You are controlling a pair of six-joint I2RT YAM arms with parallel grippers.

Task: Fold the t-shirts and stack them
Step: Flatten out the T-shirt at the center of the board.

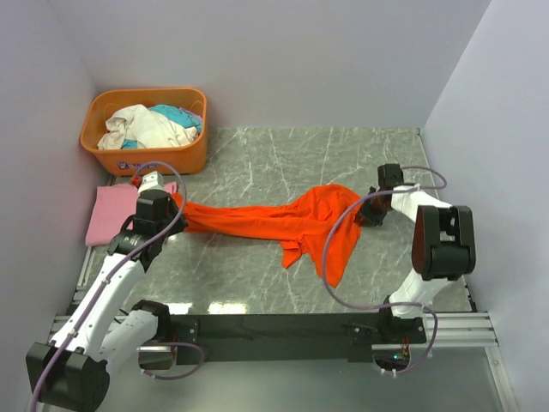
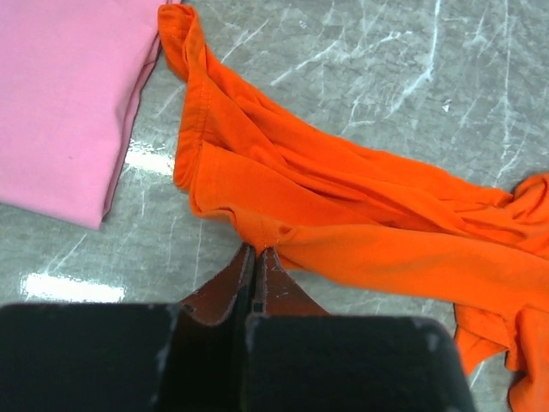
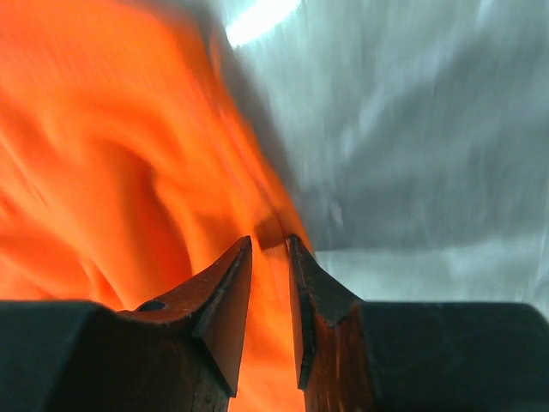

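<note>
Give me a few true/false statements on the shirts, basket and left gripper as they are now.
1. The left gripper is shut on an edge of the orange shirt. True.
2. The pink shirt is in the basket. False: it lies flat on the table, beside the orange shirt's end.
3. The orange shirt is neatly folded. False: it is stretched out and rumpled across the table.
4. The basket holds white and teal cloth. True.

Orange basket holding crumpled laundry sits far-left on the marble table.
</note>
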